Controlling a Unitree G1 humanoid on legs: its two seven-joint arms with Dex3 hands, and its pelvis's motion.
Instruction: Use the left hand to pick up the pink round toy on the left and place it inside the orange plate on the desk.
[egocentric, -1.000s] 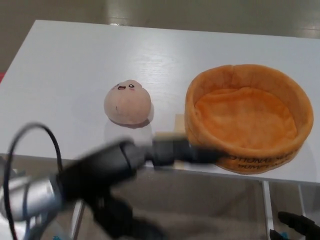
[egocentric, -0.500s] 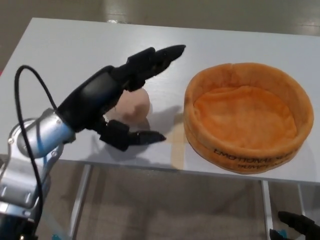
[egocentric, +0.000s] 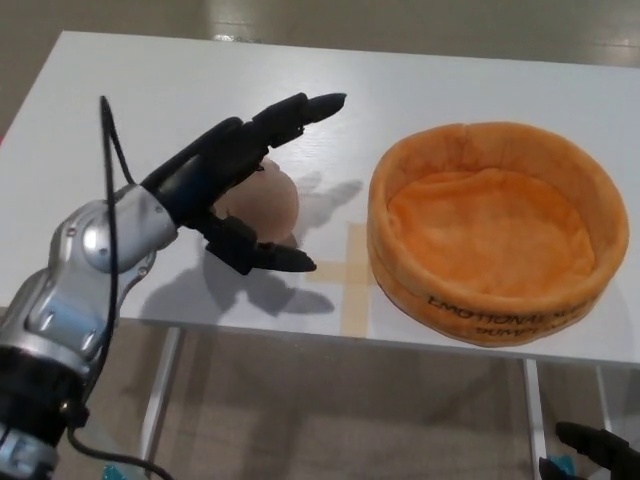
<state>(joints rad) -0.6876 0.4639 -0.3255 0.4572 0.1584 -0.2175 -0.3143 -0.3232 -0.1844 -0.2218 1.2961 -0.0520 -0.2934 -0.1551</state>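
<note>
Left hand (egocentric: 235, 185) around pink toy (egocentric: 265, 205)

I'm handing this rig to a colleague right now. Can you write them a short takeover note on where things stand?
Left hand: open, fingers spread around the pink round toy, not closed on it.
Right hand: barely showing at the bottom right corner, state unclear.
Toy: on the white desk, left of the orange plate.
Plate: empty.
Done: reach to the toy.
Left: close the hand, lift, carry right, release inside the plate.
</note>
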